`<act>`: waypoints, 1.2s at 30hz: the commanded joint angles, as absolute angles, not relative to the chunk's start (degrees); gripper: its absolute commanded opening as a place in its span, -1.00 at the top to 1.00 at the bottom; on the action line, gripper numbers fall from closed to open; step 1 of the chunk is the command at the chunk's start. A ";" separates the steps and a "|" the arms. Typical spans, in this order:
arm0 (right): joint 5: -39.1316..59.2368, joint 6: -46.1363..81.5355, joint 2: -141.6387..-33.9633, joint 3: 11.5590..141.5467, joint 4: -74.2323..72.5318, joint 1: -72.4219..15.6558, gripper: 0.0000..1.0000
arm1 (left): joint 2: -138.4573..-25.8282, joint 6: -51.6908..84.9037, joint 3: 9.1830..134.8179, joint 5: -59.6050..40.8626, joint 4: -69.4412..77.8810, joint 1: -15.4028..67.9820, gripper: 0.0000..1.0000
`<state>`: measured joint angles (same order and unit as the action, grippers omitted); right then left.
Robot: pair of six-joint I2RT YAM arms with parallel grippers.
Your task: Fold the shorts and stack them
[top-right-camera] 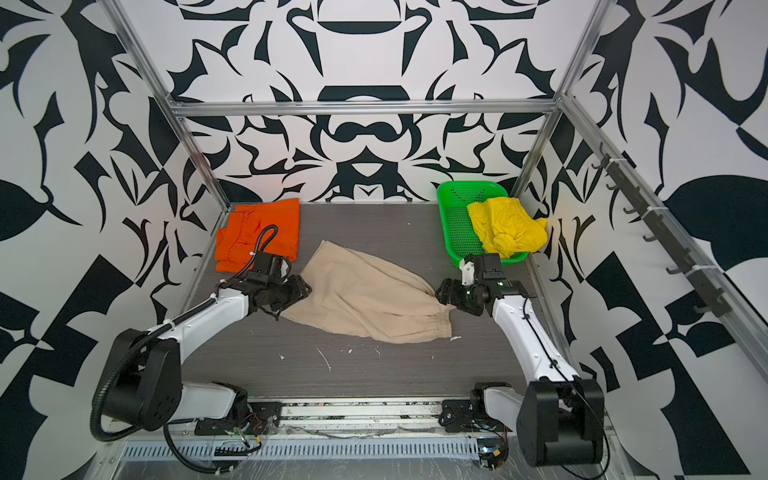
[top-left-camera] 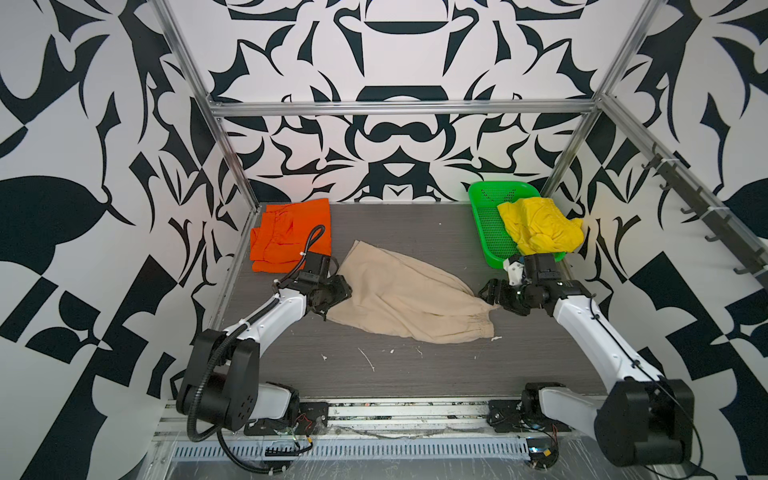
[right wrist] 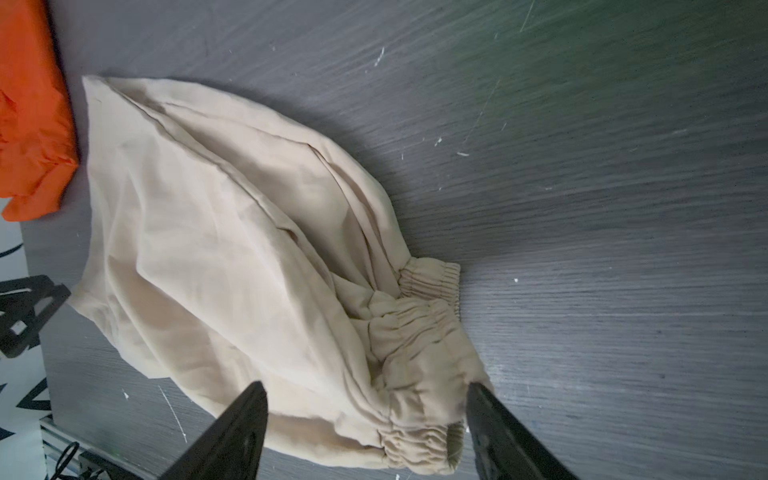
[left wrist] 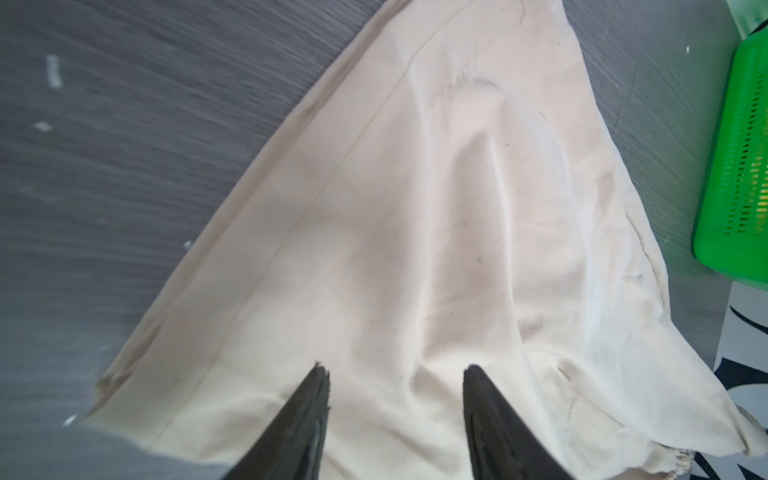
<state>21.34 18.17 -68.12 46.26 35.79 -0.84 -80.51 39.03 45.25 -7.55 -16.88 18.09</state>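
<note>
**Both claws spread at opposite ends of the beige shorts**

The left gripper (left wrist: 397, 374) has its jaws apart, tips low over the plain end of the beige shorts (left wrist: 415, 208). Whether they touch the cloth is hard to tell. The right gripper (right wrist: 368, 386) is spread wide astride the gathered elastic waistband (right wrist: 428, 286), pinching nothing.

In both top views each forearm reaches low and inward from the front rail. The beige shorts lie slantwise and rumpled in the middle of the table (top-left-camera: 415, 374), with bare board in front of them.

The orange shorts (top-left-camera: 286, 232) lie flat in the far left corner, just behind the left wrist. The yellow shorts (top-left-camera: 536, 226) are heaped in the green basket (top-left-camera: 490, 237) at the far right, spilling over its rim.

Only the right wrist view shows the waistband's gathers clearly.
</note>
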 commanded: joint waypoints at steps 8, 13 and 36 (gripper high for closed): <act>19.68 19.34 -71.42 46.29 31.11 -0.72 0.04 | -90.22 25.83 57.30 -14.07 -11.24 23.83 -0.10; 20.32 21.40 -72.54 46.62 28.19 0.73 0.57 | -98.75 9.58 67.53 -25.25 -11.32 26.82 -0.20; 32.81 17.73 -74.97 48.87 23.07 3.65 0.85 | -127.55 -44.89 106.81 -51.87 -40.86 35.47 -0.40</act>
<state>28.42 20.95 -78.41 47.72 24.34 3.66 -126.19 -36.71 104.07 -46.85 -34.79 34.33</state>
